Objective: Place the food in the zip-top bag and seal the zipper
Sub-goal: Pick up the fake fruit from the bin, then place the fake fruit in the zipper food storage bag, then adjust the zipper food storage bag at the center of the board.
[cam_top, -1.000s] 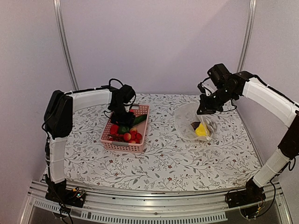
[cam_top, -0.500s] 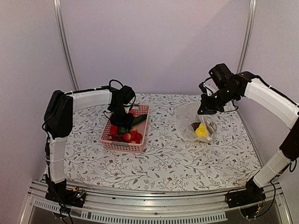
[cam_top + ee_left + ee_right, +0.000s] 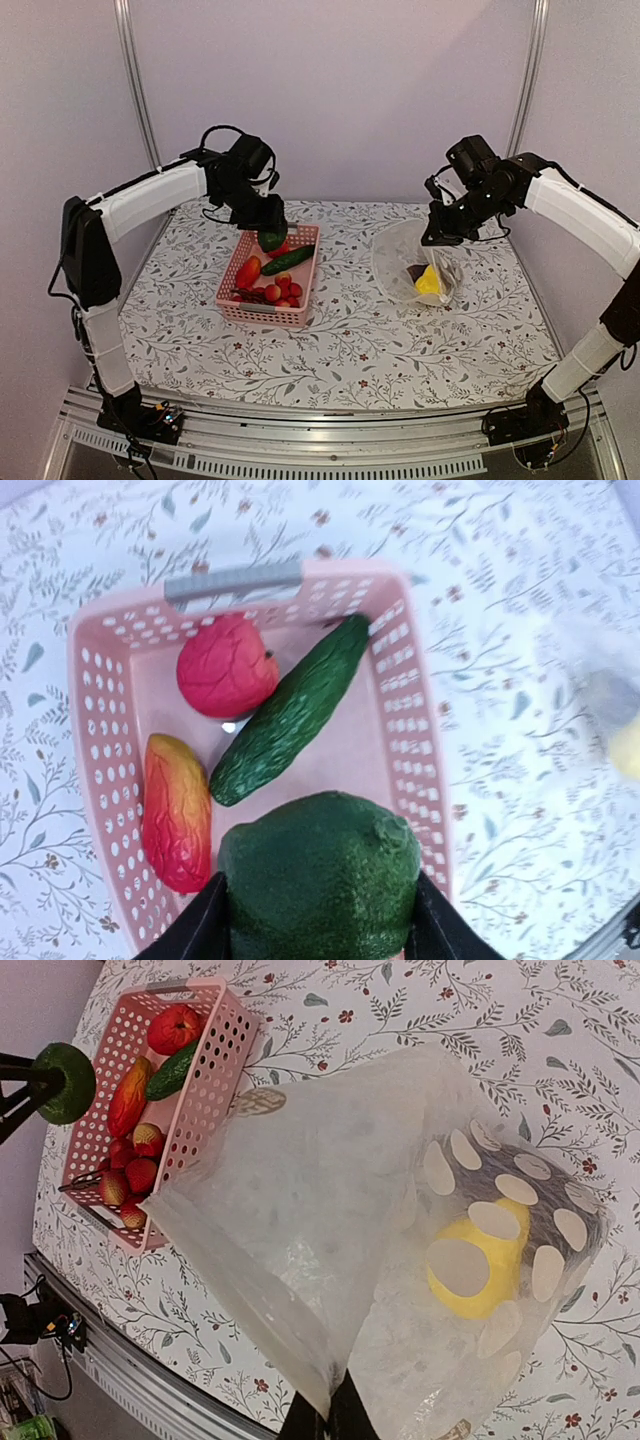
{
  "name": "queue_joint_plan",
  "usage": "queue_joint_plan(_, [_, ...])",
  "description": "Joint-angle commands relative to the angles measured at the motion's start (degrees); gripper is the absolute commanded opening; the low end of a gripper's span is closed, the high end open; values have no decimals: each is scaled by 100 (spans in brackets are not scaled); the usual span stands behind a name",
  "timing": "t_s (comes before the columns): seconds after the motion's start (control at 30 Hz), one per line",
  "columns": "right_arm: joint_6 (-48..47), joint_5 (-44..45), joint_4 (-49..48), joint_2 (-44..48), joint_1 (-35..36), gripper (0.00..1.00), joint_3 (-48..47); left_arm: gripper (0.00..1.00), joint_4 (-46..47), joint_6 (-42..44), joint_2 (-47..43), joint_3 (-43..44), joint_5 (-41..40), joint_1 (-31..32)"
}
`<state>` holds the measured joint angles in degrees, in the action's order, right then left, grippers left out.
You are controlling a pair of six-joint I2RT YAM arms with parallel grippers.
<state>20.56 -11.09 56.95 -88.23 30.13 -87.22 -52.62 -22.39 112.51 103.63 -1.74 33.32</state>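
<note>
Pinching the mouth edge of the clear polka-dotted plastic bag [image 3: 300,1210], my right pincer [image 3: 437,236] holds it open just below itself. Beneath my left pincer [image 3: 268,230] sits the pink slotted plastic basket [image 3: 95,680]; that pincer grips a round dark-green toy fruit [image 3: 320,880]. A small yellow toy [image 3: 470,1272] lies in the bag.

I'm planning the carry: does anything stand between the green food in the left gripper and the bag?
Nothing visible blocks the green food. Only bare table separates the basket from the zip-top bag, its mouth held up by the right gripper.
</note>
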Motion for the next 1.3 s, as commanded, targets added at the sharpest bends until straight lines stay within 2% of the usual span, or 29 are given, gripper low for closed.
queue_joint_plan(0.0, [118,-5,119,159,139,0,-93,40,1550,-266,-1056,-267,970,338])
queue_joint_plan(0.17, [223,-198,150,106,201,0,-282,39,4031,-478,-1726,-1167,1895,1000])
queue_joint_plan(0.33, [399,-506,89,110,208,0,-382,39,4969,-376,-1568,-1341,2189,1655])
queue_joint_plan(0.5, [615,-872,-44,165,213,0,-391,37,5095,-236,-1206,-1330,2039,2180])
queue_joint_plan(0.6, [733,-975,-61,189,212,0,-433,37,4887,-228,-940,-1188,1502,2370])
queue_joint_plan(0.83, [808,-1062,-111,227,213,0,-463,65,4537,-406,-351,-786,495,2473])
queue_joint_plan(0.97, [874,-1264,-209,235,151,0,-429,77,3724,-266,189,216,-8,2472])
queue_joint_plan(1.1, [962,-1395,-331,259,80,0,-380,83,3784,-78,-135,226,-306,2484])
queue_joint_plan(1.27, [972,-1439,-461,270,69,0,-247,79,3943,-256,-1085,-529,-603,2478])
